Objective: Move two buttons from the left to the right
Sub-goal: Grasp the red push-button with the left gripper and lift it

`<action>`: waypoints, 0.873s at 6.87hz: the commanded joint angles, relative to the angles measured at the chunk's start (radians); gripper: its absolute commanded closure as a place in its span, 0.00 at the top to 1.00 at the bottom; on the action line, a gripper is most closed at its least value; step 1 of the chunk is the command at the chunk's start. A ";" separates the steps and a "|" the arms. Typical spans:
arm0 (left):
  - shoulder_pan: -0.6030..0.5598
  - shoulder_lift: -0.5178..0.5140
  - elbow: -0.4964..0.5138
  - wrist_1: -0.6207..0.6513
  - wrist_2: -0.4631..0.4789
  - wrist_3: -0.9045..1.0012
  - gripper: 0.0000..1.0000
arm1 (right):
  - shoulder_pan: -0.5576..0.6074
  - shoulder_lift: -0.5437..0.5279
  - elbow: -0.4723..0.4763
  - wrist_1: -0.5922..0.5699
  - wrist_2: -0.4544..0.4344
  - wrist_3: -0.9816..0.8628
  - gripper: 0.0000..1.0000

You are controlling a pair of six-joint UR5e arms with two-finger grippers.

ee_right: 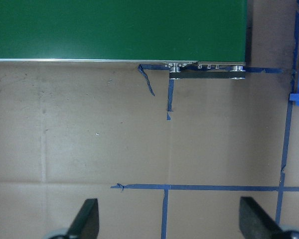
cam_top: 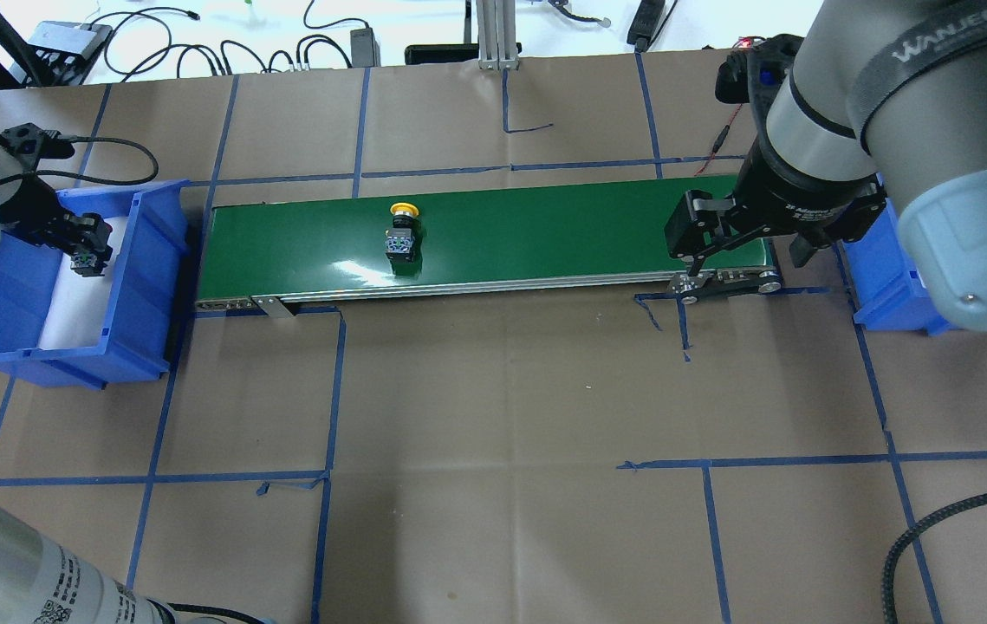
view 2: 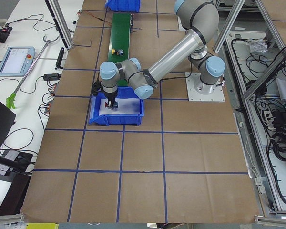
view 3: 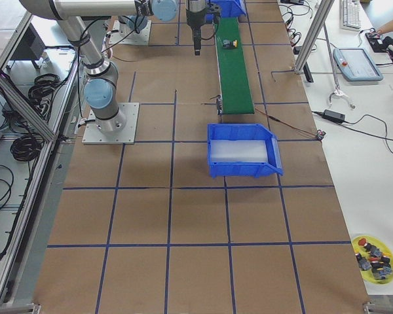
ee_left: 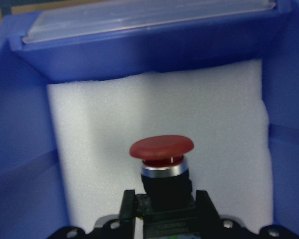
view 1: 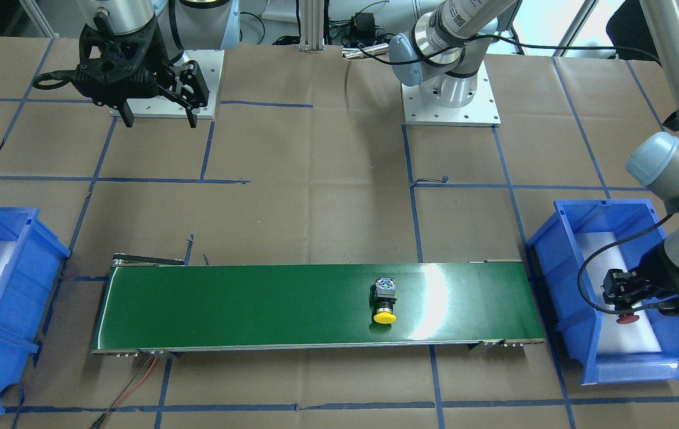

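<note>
**Fig.** Two-arm cell w/ conveyor. L gripper [view 1: 622, 298] is down inside the L blue bin [cam_top: 151, 260], its fingers [ee_left: 128, 204] closed tight on the black body of the red-cap button [ee_left: 162, 149]. The cap points away from the wrist cam and sits over the white foam liner [ee_left: 154, 104]. Whether the button touches the foam cannot be told.

Yellow-cap button [view 1: 385, 302] lies on its side on the green conveyor belt [view 1: 244, 304], in the belt's L half. Its cap faces the operators' edge and its grey-black body faces the robot. Neither gripper touches it.

R gripper [view 1: 160, 118] hovers over the paper-covered table [cam_top: 502, 390], just on the robot's side of the belt's R end. Its fingers are wide apart w/ nothing btwn them. R blue bin [view 1: 14, 268], also foam-lined, stands just past that belt end. Blue tape lines [cam_top: 333, 390] grid the table.
</note>
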 commanded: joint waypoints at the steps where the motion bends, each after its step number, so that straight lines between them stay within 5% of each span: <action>1: 0.000 0.077 0.035 -0.123 0.005 -0.001 0.13 | 0.000 0.002 0.000 0.000 0.000 0.000 1.00; 3: 0.000 0.189 0.039 -0.241 0.011 -0.006 0.13 | 0.001 0.000 0.000 -0.002 0.002 0.000 1.00; 6: -0.091 0.213 0.038 -0.252 0.015 -0.067 0.13 | 0.002 0.000 0.000 0.000 0.002 0.000 1.00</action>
